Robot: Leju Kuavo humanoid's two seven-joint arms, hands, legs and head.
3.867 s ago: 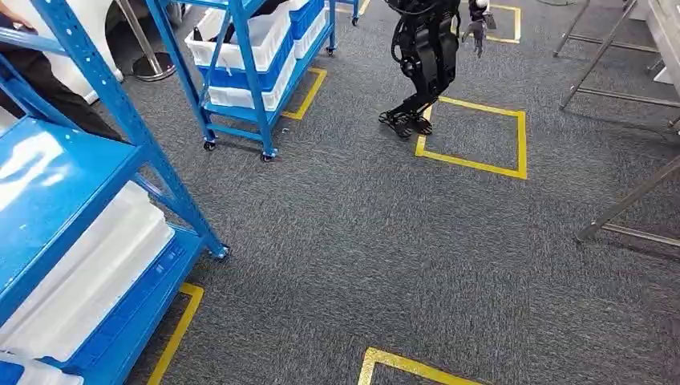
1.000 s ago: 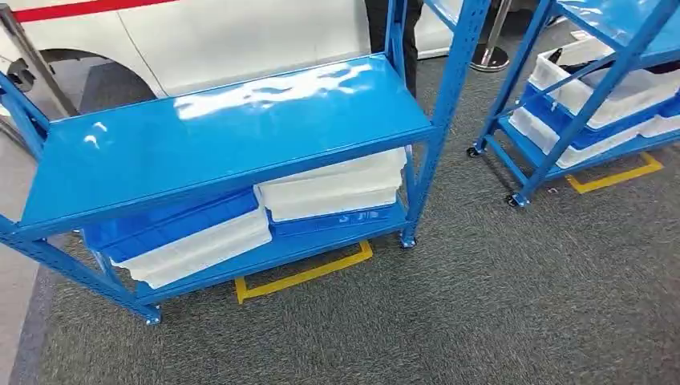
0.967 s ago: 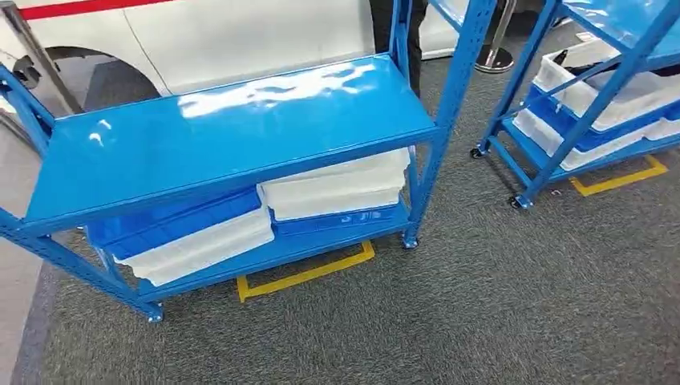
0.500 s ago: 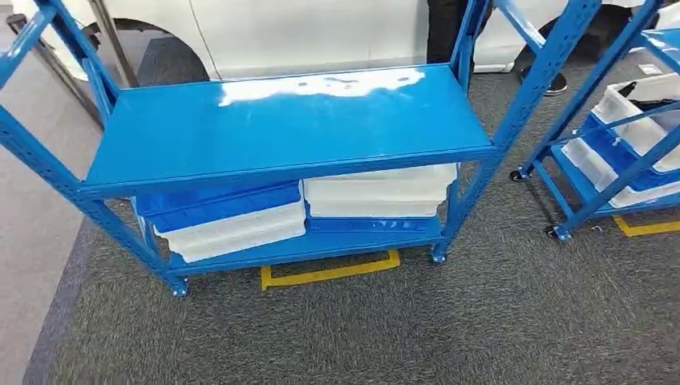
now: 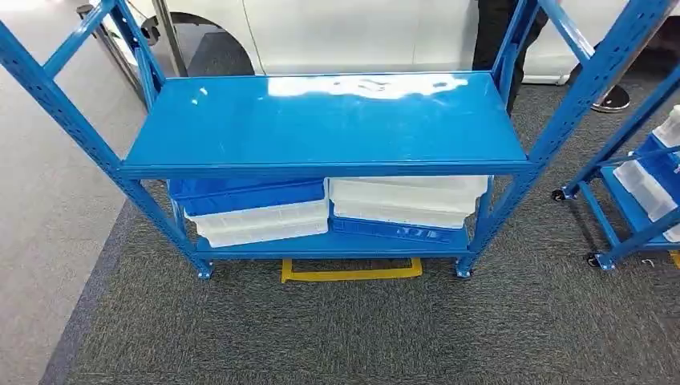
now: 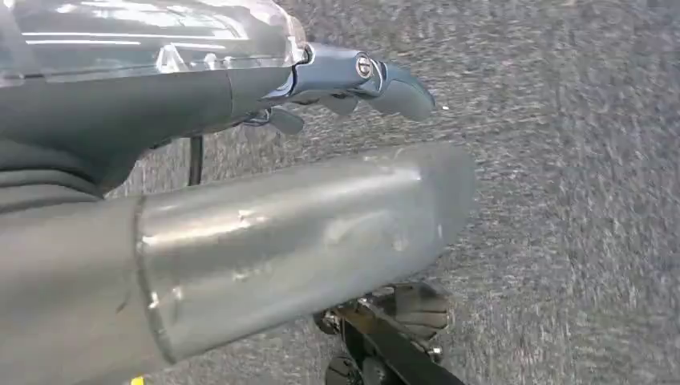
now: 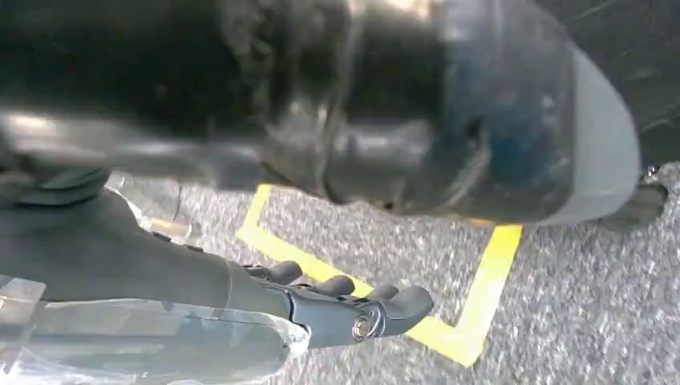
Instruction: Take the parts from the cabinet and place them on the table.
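Note:
A blue cabinet (image 5: 321, 120) stands square in front of me in the head view, its middle shelf bare and glossy. On its bottom shelf sit a blue bin (image 5: 240, 192) stacked on a white bin (image 5: 257, 224) at the left. At the right, a white bin (image 5: 409, 200) rests on another blue bin (image 5: 393, 231). The shelf above hides what the bins hold. My left hand (image 6: 353, 80) hangs over grey carpet, fingers loose, holding nothing. My right hand (image 7: 353, 301) hangs the same way above a yellow tape corner (image 7: 481, 297), with nothing in it.
A second blue cabinet (image 5: 633, 192) with white bins stands at the right edge. Yellow floor tape (image 5: 350, 274) lies under the near cabinet's front. Behind it are a white car body (image 5: 361, 32) and a person's dark legs (image 5: 493, 32). Grey carpet stretches between me and the cabinet.
The camera has turned from open floor with another robot to the cabinet. Over the last second the cabinet has shifted to the picture's centre and squared up.

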